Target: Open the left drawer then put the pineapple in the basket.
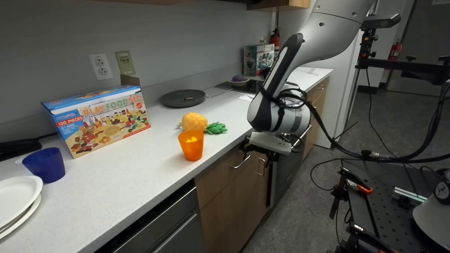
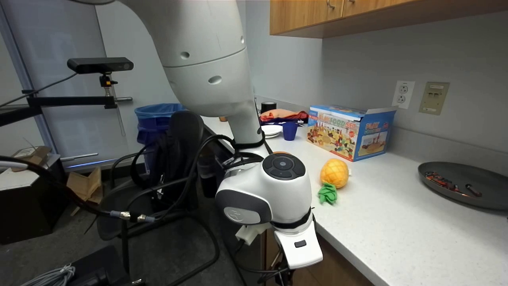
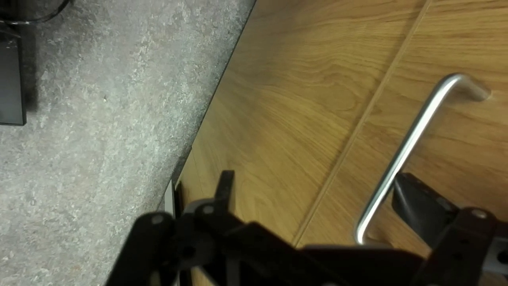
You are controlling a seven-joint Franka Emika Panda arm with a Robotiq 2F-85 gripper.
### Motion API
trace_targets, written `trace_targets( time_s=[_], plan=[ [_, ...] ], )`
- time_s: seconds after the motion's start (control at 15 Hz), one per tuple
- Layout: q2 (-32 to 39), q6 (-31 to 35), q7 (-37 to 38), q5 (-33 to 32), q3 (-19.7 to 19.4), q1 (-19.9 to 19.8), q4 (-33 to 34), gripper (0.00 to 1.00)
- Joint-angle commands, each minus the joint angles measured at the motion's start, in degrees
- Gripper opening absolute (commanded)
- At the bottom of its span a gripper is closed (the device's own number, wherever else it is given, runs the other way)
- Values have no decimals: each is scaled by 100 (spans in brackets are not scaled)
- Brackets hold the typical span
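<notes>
The left drawer [image 1: 218, 173] is closed, its wood front under the counter edge, with a slim metal bar handle [image 3: 408, 147]. My gripper [image 3: 315, 180] stands open at that handle, its jaws wide apart. In the wrist view the bar lies between them, close to the right finger [image 3: 420, 206], whose tip reaches the bar's upper side; whether it touches cannot be told. The pineapple [image 1: 194, 122], yellow-orange with green leaves [image 2: 328, 193], lies on its side on the counter in both exterior views. No basket shows in any view.
An orange cup [image 1: 192, 146] with something yellow inside stands by the counter's front edge near the pineapple. A play food box [image 1: 102, 119], a dark pan [image 1: 182, 98], a blue cup [image 1: 45, 165] and white plates [image 1: 17, 196] share the counter. Below the drawer is a cupboard door [image 1: 235, 200].
</notes>
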Motion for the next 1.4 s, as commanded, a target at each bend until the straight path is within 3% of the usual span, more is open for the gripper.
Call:
trace_targets(
  time_s=[0.0,0.47,0.93,1.33],
  plan=[
    [305,96,-209,189,571,-662,66,100],
    [250,-47,-154,287,1427,-1773,-459,100],
    [-260,-91,49,270,1566,-1880,-1306,100],
    [-663,-35,9,751,2204,-2347,-2042,100]
  ],
)
